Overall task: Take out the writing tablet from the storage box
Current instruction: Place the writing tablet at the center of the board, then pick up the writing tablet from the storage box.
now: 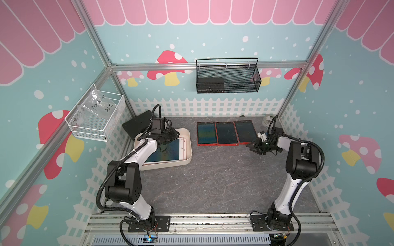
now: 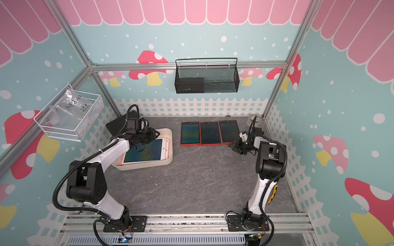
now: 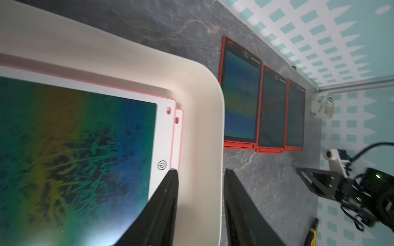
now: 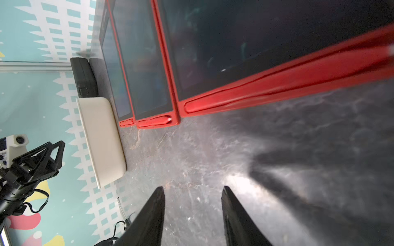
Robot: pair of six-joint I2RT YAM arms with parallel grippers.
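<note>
Left gripper [image 3: 200, 170], jaws spread on nothing, moves above the top writing tablet [image 1: 170, 151] inside the storage box [image 1: 168, 166], probably to take it out. Red tablets [image 1: 226, 133] lie at the box's two o'clock. Farther out at three, right gripper [image 4: 193, 187] hovers spread and empty, out of the way.

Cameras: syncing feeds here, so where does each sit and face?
Top views: high in front, looking down at the table; left arm and right arm visible.
Left wrist: on left arm, facing the storage box; left gripper is above it.
Right wrist: on right arm, facing the red tablets; right gripper open.
Shared: both wrist views show storage box and red tablets.
</note>
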